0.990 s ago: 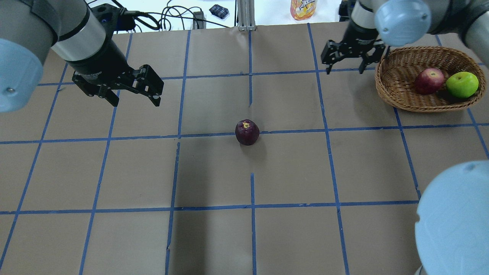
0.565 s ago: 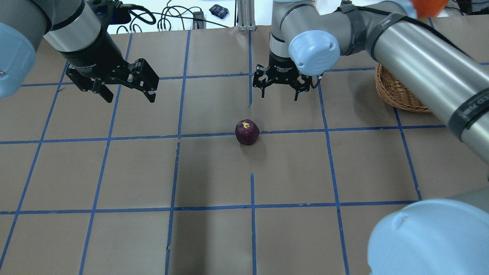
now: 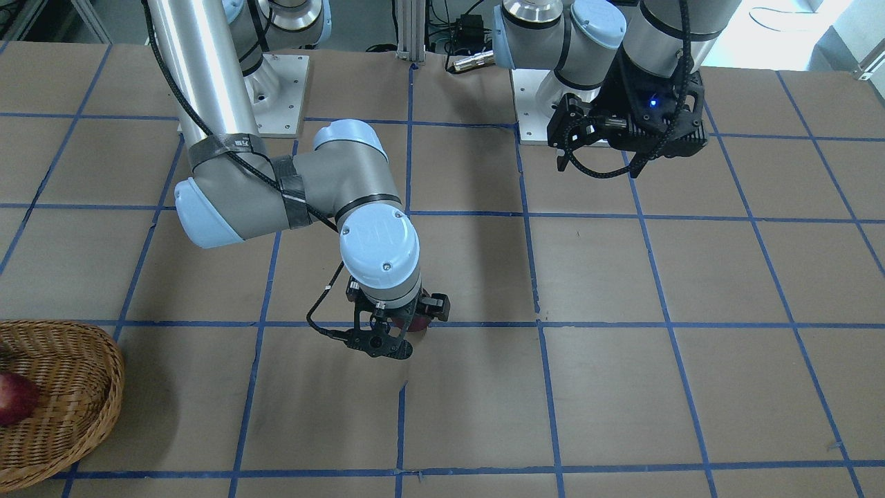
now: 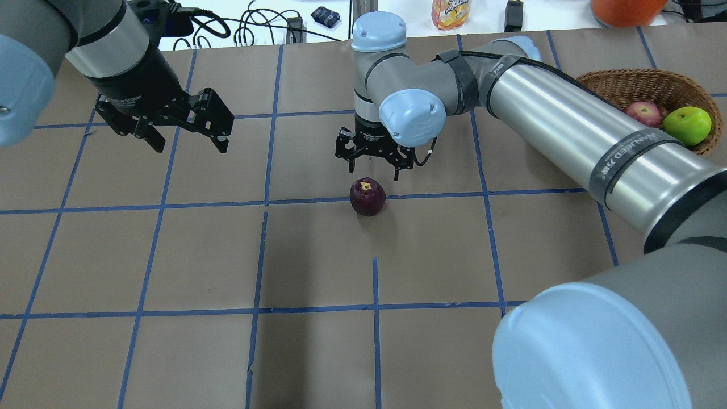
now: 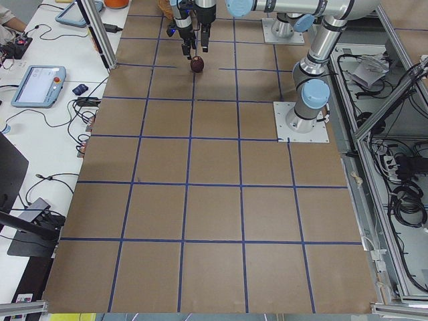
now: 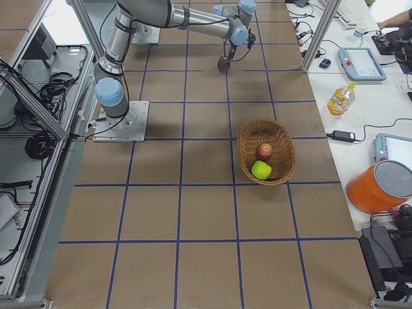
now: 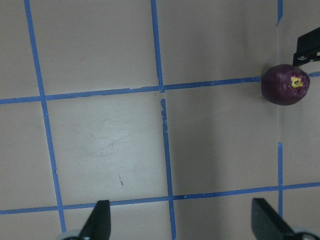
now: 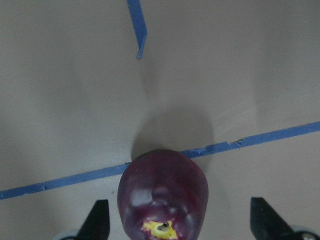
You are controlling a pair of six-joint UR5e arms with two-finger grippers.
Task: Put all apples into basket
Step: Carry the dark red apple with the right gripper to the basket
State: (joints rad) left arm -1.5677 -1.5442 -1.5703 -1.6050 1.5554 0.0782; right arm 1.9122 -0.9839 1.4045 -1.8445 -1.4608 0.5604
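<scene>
The dark maroon apple (image 4: 367,196) sits on the brown table at its middle, stem end up. My right gripper (image 4: 374,170) is open, just above and behind it. In the right wrist view the apple (image 8: 162,195) lies between the spread fingers (image 8: 99,220), untouched. The front view shows the apple (image 3: 417,324) mostly hidden by that gripper (image 3: 390,335). The red apple (image 4: 643,113) and the lime-green apple (image 4: 687,125) lie in the wicker basket (image 4: 625,76) at the far right. My left gripper (image 4: 190,145) is open and empty, high over the left side; its camera shows the maroon apple (image 7: 285,84) at the right edge.
My right arm (image 4: 568,125) stretches across the table's right half, in front of the basket. A juice bottle (image 4: 450,12), cables and an orange container (image 4: 625,8) lie beyond the far edge. Blue tape lines grid the table.
My right arm swung left from beside the basket to over the maroon apple, still open. My left gripper drifted slightly back and left. The apple has not moved.
</scene>
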